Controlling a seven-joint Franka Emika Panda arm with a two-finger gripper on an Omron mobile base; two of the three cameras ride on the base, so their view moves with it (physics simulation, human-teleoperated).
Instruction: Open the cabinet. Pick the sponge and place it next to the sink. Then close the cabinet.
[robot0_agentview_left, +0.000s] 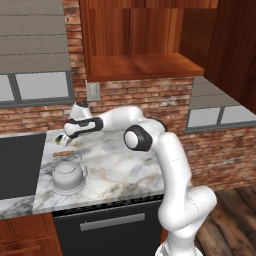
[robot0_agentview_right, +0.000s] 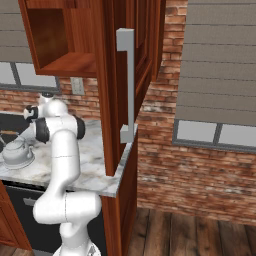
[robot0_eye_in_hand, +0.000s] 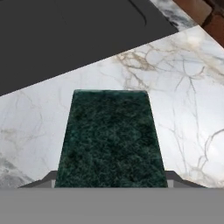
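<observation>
We are holding the sponge (robot0_eye_in_hand: 111, 138) clenched in the hand (robot0_agentview_left: 64, 138), its dark green scouring face turned toward the hand camera and its long axis running straight out from the fingers toward twelve o'clock in the hand view. Below it we are looking at the white-grey marble desk (robot0_eye_in_hand: 183, 100), and the sink (robot0_eye_in_hand: 65, 35) is lying beyond the sponge's far end, from about ten to twelve o'clock in that view. We judge that the coming move turns on this one relation: the sponge is hanging over marble, just short of the basin's edge, so it should go down onto the desk rather than forward into the sink.

From the left base view the hand is reaching out at roughly nine o'clock from the arm's elbow, near the desk's back left corner, with a kettle (robot0_agentview_left: 67, 176) sitting nearer the front edge.

The cabinet (robot0_agentview_left: 142, 40) is standing open, its door (robot0_agentview_right: 122, 95) with the silver bar handle (robot0_agentview_right: 127, 85) swung out.

We are finding no brands, labels or readable writing on anything.
</observation>
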